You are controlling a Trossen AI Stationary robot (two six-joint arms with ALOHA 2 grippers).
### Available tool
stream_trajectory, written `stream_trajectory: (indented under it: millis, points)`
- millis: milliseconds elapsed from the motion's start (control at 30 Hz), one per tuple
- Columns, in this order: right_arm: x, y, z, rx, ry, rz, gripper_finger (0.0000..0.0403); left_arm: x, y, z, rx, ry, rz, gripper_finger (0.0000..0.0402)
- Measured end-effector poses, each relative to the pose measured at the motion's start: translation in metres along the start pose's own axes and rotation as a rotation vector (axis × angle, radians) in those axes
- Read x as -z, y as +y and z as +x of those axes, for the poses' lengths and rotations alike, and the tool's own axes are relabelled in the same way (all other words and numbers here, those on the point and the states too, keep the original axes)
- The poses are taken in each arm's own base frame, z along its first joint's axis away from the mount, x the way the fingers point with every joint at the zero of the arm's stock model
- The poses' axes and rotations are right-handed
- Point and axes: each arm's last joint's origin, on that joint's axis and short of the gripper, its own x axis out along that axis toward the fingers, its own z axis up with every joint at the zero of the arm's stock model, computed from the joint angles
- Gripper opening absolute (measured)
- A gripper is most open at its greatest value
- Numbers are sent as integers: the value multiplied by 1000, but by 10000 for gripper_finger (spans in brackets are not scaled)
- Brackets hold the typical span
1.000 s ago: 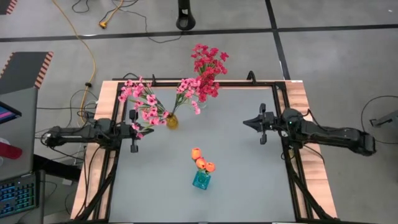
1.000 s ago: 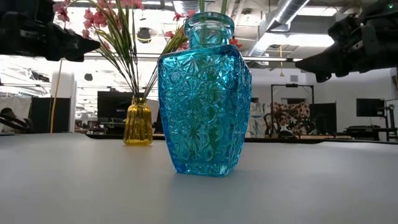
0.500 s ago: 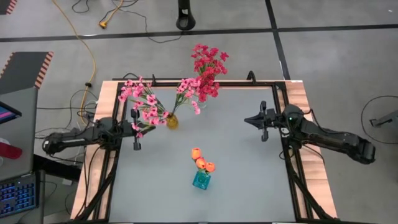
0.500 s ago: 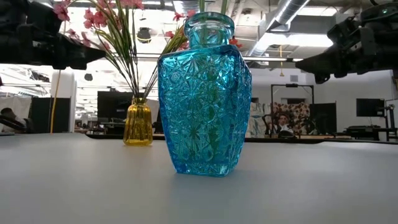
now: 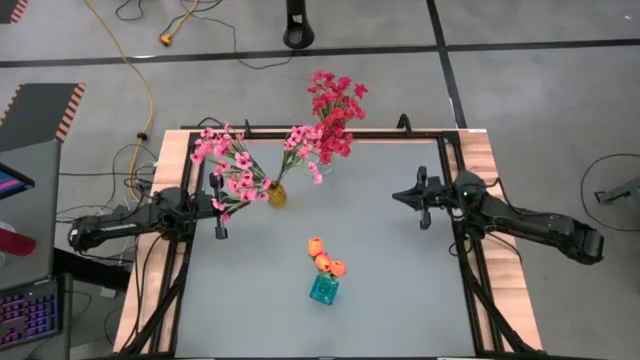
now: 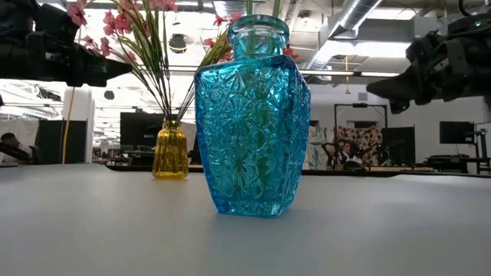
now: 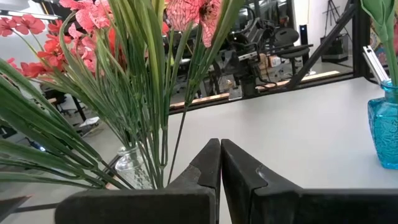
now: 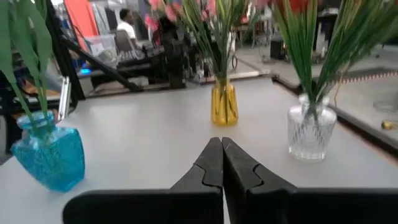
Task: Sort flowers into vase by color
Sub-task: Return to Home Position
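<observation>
With the orange tulips (image 5: 325, 262) set in the blue vase (image 5: 323, 291) near the table's (image 5: 400, 290) front edge, the left gripper (image 7: 220, 144) and right gripper (image 8: 222, 144), both clenched empty, should be drawn sideways, clear of the pink sprays (image 5: 228, 165).

The floor (image 5: 560, 100) is grey, with dark lines (image 5: 520, 45) running across it and a yellow cable (image 5: 149, 100) lying on it. Next to the table's wooden edge (image 5: 170, 150) is a desk with a keyboard (image 5: 25, 312). Far back the room is bright — big pipes (image 6: 360, 11) run under the ceiling, dark screens (image 6: 454, 132) stand about, and there is a patterned chair (image 6: 354, 144).
</observation>
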Motion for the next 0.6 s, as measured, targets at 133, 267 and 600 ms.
stream_trajectory:
  millis: [133, 267, 600]
  points:
    - [-4, -1, 0, 10, -41, -23, 23, 0, 0, 0, 0, 1, -2, 0]
    - [-10, -2, -2, 58, -106, -35, 22, 0, 0, 0, 0, 1, -16, 0]
    - [-10, -1, -8, 234, -109, -80, 23, 1, 0, 0, 0, 2, -20, 0]
